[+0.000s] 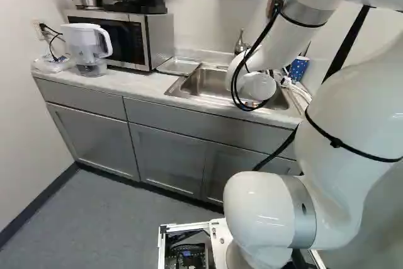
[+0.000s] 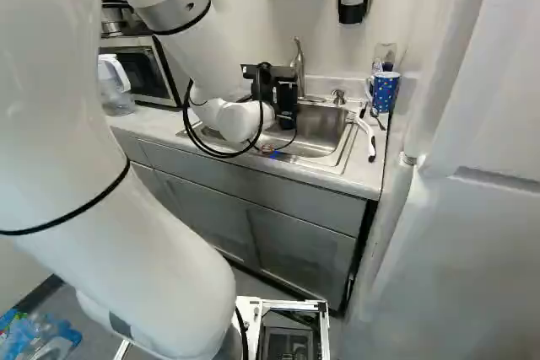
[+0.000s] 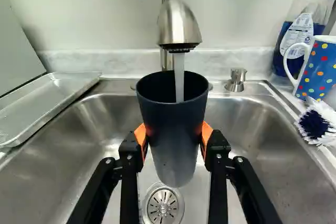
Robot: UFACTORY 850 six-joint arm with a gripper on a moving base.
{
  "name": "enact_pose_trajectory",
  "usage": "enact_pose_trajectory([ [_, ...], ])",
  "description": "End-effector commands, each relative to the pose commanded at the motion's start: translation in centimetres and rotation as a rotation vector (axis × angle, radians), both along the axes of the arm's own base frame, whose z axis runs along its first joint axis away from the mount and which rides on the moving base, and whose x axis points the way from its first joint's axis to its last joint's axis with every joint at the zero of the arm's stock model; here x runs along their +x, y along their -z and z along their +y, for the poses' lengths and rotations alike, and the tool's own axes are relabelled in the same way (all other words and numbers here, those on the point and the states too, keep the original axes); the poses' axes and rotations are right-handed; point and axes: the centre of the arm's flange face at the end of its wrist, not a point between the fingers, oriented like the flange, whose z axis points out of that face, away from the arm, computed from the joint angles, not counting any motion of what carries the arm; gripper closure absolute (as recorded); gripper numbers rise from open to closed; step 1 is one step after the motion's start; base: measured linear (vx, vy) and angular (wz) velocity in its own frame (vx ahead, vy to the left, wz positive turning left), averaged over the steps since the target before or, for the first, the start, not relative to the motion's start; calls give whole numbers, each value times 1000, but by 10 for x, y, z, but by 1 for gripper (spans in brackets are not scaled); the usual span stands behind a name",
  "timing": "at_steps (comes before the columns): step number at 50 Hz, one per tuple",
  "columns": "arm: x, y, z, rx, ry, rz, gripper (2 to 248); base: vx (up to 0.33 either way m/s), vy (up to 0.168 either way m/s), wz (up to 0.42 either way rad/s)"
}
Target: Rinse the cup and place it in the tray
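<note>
Fingers (image 3: 140, 135) on the gripper (image 3: 173, 136) are closed around the dark cup (image 3: 173, 156), one from each side, parted only by the cup's width! And look where they have it: roughly upright over the sink (image 3: 68, 177), mouth right under the faucet (image 3: 179, 22), water (image 3: 179, 80) pouring straight in. So the grip is done and the rinse looks under way. What's left? Any water inside probably needs tipping out, then it's over to the metal tray (image 3: 47, 100) beside the sink, where the cup isn't yet.
</note>
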Motion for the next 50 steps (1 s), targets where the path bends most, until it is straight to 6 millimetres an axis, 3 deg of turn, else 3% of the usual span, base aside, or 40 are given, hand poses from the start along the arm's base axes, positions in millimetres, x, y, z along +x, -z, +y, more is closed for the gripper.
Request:
enact_pose_trajectory([
  [50,0,0,0,0,0,0,130,0,0,0],
])
